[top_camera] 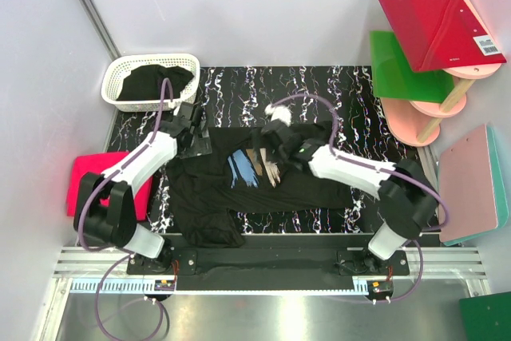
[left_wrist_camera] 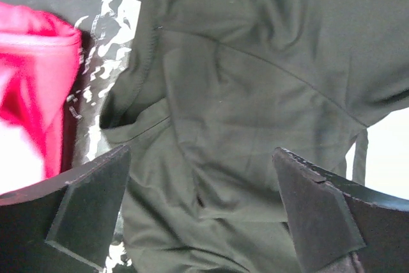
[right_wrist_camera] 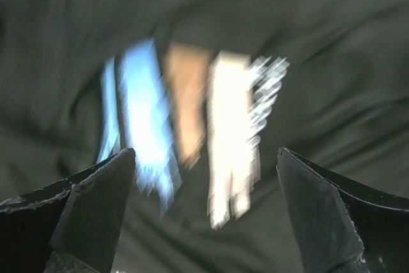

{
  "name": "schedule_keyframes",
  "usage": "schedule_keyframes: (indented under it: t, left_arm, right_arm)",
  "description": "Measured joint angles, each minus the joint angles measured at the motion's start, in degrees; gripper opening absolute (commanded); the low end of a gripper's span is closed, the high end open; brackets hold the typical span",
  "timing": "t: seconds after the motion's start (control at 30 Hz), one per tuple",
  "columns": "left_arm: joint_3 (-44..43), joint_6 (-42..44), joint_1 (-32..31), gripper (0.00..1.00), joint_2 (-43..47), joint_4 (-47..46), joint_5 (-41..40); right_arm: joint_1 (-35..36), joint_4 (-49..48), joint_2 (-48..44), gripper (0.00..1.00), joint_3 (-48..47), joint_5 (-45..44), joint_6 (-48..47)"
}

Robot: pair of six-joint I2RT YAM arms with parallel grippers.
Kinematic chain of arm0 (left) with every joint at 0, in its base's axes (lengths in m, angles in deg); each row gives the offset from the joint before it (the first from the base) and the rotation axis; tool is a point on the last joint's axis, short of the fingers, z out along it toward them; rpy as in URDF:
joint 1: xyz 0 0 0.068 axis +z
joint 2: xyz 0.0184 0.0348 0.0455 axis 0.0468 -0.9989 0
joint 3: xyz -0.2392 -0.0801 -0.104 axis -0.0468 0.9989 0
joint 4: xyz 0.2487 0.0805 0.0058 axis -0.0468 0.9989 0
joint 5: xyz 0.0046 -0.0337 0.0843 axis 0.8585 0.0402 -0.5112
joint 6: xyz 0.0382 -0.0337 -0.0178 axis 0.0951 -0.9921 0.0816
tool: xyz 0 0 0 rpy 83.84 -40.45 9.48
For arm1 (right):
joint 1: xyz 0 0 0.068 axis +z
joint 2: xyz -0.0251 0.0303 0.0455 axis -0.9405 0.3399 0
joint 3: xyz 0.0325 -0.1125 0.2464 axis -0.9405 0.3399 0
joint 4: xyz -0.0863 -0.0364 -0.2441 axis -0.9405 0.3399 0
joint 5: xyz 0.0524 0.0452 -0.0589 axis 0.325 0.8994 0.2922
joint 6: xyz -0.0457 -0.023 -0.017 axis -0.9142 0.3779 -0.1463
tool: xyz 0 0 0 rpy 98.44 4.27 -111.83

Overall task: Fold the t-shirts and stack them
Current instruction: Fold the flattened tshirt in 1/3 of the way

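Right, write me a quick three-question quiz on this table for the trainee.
1. True or false: the right gripper is shut on the printed t-shirt.
2. What lies in the white basket? A) a black cloth B) a red board C) nothing
3. Fill in: the folded pink shirt lies on the robot's ____ side of the table.

Key: 1 false, it is open above the shirt; 2 A; 3 left.

Illegible label (top_camera: 485,44) on red board (top_camera: 431,25)
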Motion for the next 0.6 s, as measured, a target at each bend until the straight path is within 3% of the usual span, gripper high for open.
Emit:
schedule_keyframes:
  t: [0.03, 0.07, 0.1, 0.13, 0.17, 0.3, 0.33, 0.37, 0.47, 0.5, 0.53, 0.57, 0.6]
  left_arm:
    - [-0.31, 0.17, -0.11, 0.82, -0.72, -0.20, 0.44]
    - [-0.52, 0.26, -0.31, 0.47, -1.46, -0.50, 0.85]
    - [-0.66, 0.24, -0.39, 0.21, -2.05, -0.79, 1.20]
    - [-0.66, 0.50, -0.76, 0.06, -2.69, -1.40, 1.68]
    - [-0.66, 0.22, -0.92, 0.00, -3.15, -1.60, 1.92]
    - [-0.66, 1.07, -1.46, 0.00, -5.20, -2.60, 3.02]
    - [-0.68, 1.09, -1.53, 0.06, -5.86, -2.80, 3.17]
    - [-0.68, 1.11, -1.55, 0.27, -6.36, -2.86, 3.34]
    - [-0.68, 1.95, -1.55, 0.61, -7.28, -2.86, 3.82]
    - [-0.68, 1.66, -1.55, 0.78, -7.28, -2.89, 3.87]
    - [-0.68, 1.84, -1.55, 0.82, -7.26, -2.95, 3.91]
    - [-0.68, 2.03, -1.55, 0.86, -7.26, -3.06, 3.91]
    - [-0.68, 2.05, -1.55, 0.88, -7.26, -2.99, 3.91]
  right_arm:
    - [-1.05, -0.79, -1.16, 0.99, -0.07, -2.12, -0.92]
    - [-2.75, -1.75, -1.86, 0.93, -0.11, -3.96, -1.66]
    - [-4.31, -2.19, -1.97, 0.77, -0.11, -5.03, -2.05]
    - [-6.86, -2.43, -1.73, 0.44, -0.09, -6.27, -2.43]
    - [-8.68, -2.51, -1.36, 0.00, 0.04, -7.13, -3.02]
    - [-16.85, -3.30, 3.06, 0.02, 0.11, -8.74, -3.19]
    - [-18.53, -3.08, 4.94, 0.05, -0.28, -8.76, -3.23]
    - [-19.98, -2.71, 7.13, 0.08, -1.03, -8.90, -3.28]
    - [-22.62, -1.66, 12.48, 0.15, -2.99, -9.11, -3.28]
    - [-23.19, -1.14, 13.20, 0.28, -3.02, -9.11, -3.21]
    - [-23.54, -0.50, 13.33, 0.28, -2.99, -9.11, -3.17]
    - [-23.85, -0.24, 13.22, 0.41, -2.99, -9.20, -3.15]
    - [-24.06, -0.55, 13.00, 0.43, -2.99, -9.29, -3.08]
